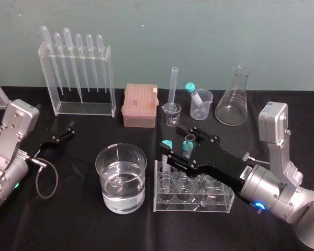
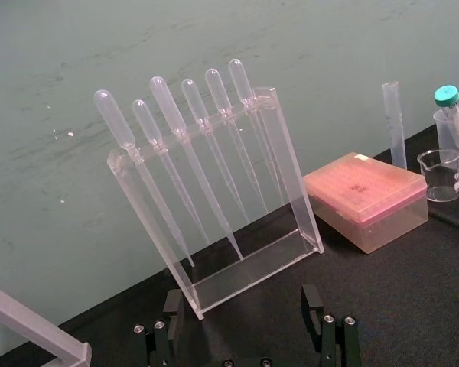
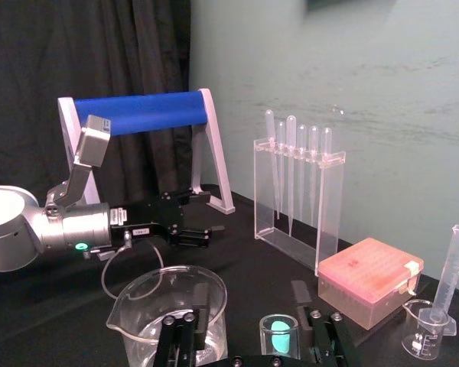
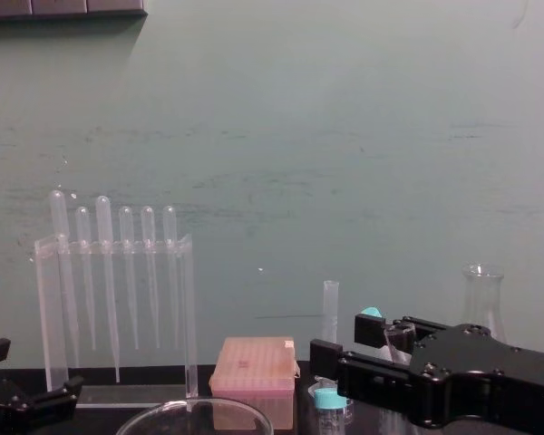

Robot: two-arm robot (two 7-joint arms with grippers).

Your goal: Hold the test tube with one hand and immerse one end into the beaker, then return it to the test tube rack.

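- Clear and uncapped, the test tube (image 1: 190, 139) stands upright in the low clear rack (image 1: 220, 203) near the bench's front edge, right of centre, among short teal-capped tubes (image 1: 167, 144).
- Reaching in over that rack at tube-top height, the right gripper (image 1: 171, 139) has its jaws apart, one finger on each side of the tube's mouth (in the right wrist view the tube sits closer to one finger than the other, with no contact that I can make out).
- With the tube's long axis vertical, the likely next call is to close across it and lift straight up, clear of the rack holes and the capped neighbours.
- Part-filled with clear liquid, the beaker (image 1: 140, 178) sits just beside the rack toward the bench's left, also near the front edge.
- Parked near the bench's left edge, the left gripper (image 1: 70, 129) has its fingers spread; the right arm is plainly the nearer one.
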